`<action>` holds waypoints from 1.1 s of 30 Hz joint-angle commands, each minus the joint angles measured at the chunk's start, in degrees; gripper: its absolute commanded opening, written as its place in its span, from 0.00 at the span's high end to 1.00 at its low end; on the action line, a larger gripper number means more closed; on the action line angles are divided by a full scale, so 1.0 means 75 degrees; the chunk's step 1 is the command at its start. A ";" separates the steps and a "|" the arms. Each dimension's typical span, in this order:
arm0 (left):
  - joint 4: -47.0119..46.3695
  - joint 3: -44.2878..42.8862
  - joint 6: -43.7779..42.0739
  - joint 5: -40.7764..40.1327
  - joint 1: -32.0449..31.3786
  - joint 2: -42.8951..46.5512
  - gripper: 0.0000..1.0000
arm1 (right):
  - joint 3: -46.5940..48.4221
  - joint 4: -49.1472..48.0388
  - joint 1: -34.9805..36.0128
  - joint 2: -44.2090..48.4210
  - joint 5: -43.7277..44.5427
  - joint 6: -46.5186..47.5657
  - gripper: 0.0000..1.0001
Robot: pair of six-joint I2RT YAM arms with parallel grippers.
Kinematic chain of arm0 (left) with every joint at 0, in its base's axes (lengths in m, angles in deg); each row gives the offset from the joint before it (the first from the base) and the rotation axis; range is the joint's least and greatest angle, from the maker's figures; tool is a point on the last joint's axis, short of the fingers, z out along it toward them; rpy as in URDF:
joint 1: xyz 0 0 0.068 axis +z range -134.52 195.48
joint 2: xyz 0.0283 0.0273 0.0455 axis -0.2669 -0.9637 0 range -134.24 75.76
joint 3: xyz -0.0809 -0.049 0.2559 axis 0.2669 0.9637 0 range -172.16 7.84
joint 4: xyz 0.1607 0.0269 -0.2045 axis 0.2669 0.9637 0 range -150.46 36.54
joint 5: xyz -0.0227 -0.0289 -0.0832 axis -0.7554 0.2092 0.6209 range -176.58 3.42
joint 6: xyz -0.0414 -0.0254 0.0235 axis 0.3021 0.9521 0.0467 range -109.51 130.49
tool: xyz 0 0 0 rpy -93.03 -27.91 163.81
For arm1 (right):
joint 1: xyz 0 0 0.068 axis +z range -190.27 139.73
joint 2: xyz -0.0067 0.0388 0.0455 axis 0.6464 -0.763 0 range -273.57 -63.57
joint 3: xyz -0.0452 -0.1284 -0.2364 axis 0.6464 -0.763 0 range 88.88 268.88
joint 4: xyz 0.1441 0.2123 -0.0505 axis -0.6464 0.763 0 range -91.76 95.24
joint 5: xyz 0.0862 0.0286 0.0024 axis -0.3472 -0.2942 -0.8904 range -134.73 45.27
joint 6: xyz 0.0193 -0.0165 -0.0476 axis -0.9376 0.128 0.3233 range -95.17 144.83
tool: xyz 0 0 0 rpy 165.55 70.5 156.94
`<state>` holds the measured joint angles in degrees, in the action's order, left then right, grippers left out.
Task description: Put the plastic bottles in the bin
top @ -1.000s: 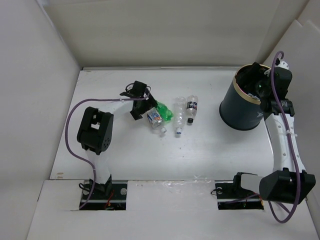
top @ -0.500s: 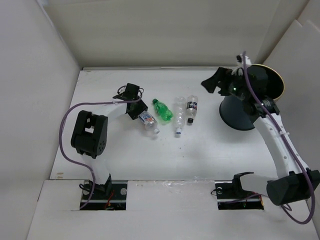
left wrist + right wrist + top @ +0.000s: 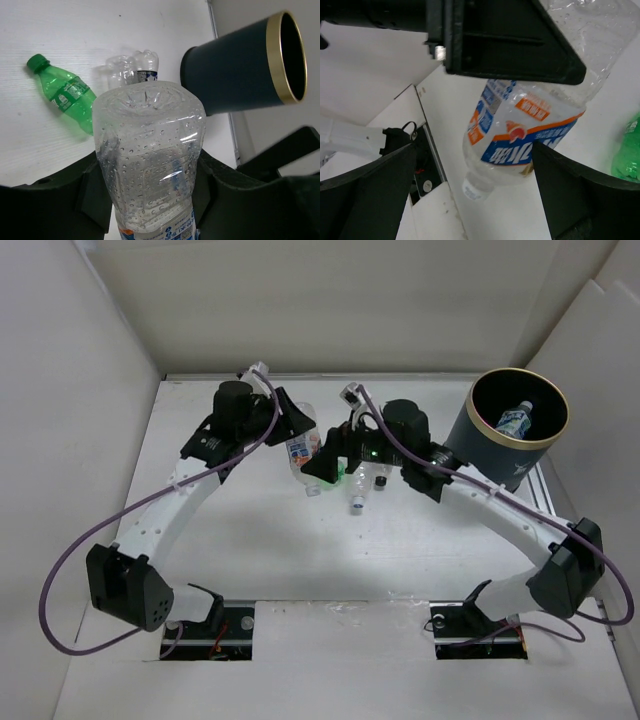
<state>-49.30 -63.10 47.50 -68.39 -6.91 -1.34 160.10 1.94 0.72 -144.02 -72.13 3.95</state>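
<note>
**A:** Top view: the left gripper [image 3: 293, 440] is clamped on the blue-and-orange-labelled bottle [image 3: 300, 452], which is held up off the table [image 3: 200, 530] at far centre. Its long axis runs far to near, with the cap at the near end.

**B:** The bin [image 3: 480, 465] stands well apart to the right, and one bottle [image 3: 515, 418] is already inside. The right gripper [image 3: 328, 462] hangs between the two, high above the green bottle [image 3: 345, 473].

**A:** Left wrist view: the fingers [image 3: 92, 200] pinch the body from both sides, base pointing away. The bin is beyond and to the right. Two clear bottles [image 3: 132, 67] lie on the table past the base.

**B:** Right wrist view: this claw's fingers stand wide apart and grip nothing. The held bottle is dead ahead, with the green one at the right edge.

**A:** So I'd say the bottle is about to be handed over to the right arm, which is nearer the bin.
</note>
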 commanded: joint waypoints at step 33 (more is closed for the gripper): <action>-0.0155 -0.1485 -0.0002 -0.0080 0.0068 0.1093 0.00 | 0.0852 -0.0543 0.0208 -0.0785 0.2561 -0.0778 1.00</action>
<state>-48.30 -69.02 46.87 -66.38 -5.86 5.00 166.68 -3.91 7.04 -153.28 -55.01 -2.15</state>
